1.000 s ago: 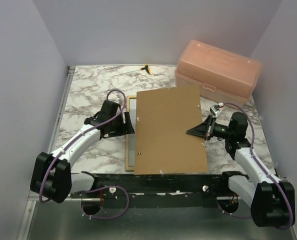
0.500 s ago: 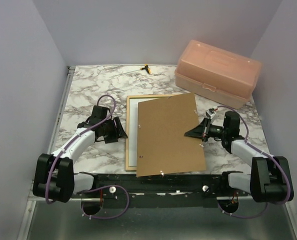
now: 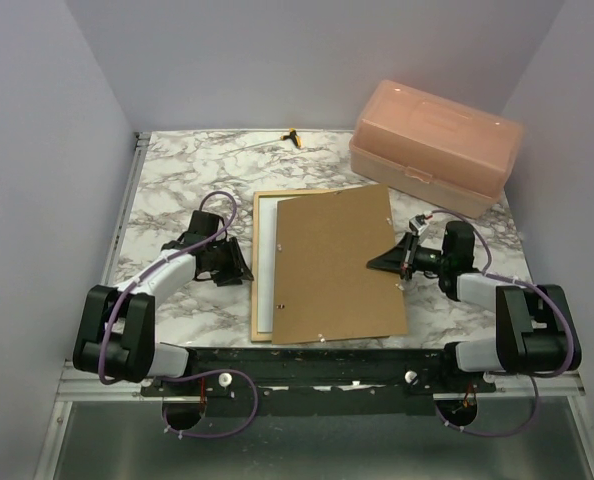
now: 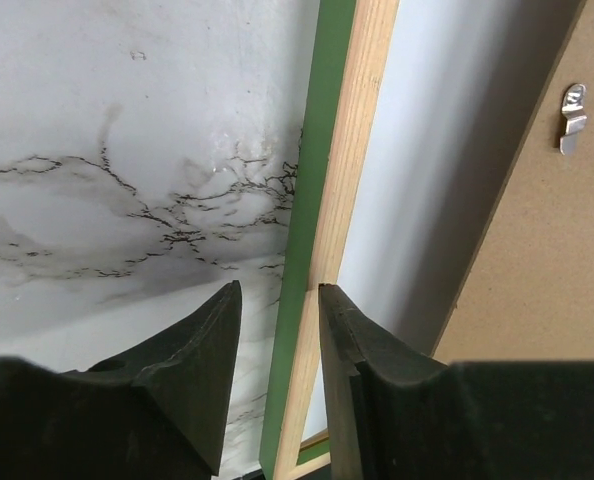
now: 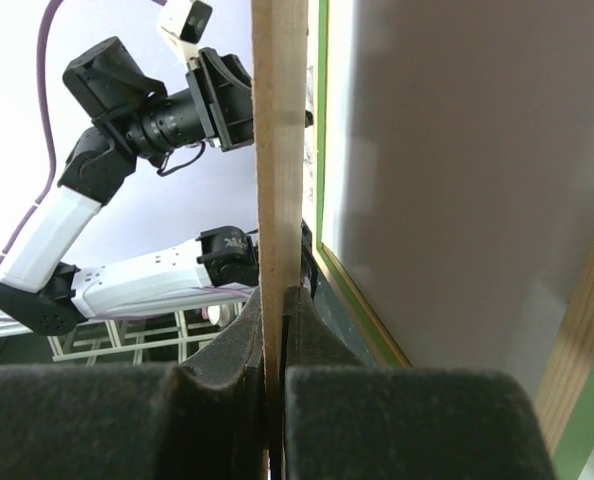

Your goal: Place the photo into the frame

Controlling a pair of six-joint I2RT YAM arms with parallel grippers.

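Seen from above, the frame (image 3: 254,262) lies bare-wood back up on the marble table (image 3: 177,180). The photo (image 3: 265,270) rests white side up inside it and shows only as a strip along the left rail, because a brown backing panel (image 3: 337,265) covers the rest at a skew. The right gripper (image 3: 397,264) meets the panel's right edge and the left gripper (image 3: 239,268) sits just beside the frame's left rail. A salmon-pink plastic box (image 3: 437,145) and a small yellow-and-black tool (image 3: 293,136) lie well apart at the far side. The left wrist camera adds what the overhead view cannot: the rail's green outer face, a metal hanger clip (image 4: 573,118) on the panel, and fingers (image 4: 202,350) part-spread astride the rail. Marble shows between one pad and the green edge, so nothing is clamped there. The right wrist camera shows the panel edge-on, pinched between that gripper's pressed-together fingers (image 5: 322,350). On one side of the panel are the shaded photo and a green-lipped frame corner, and on the other is the left arm (image 5: 137,275).
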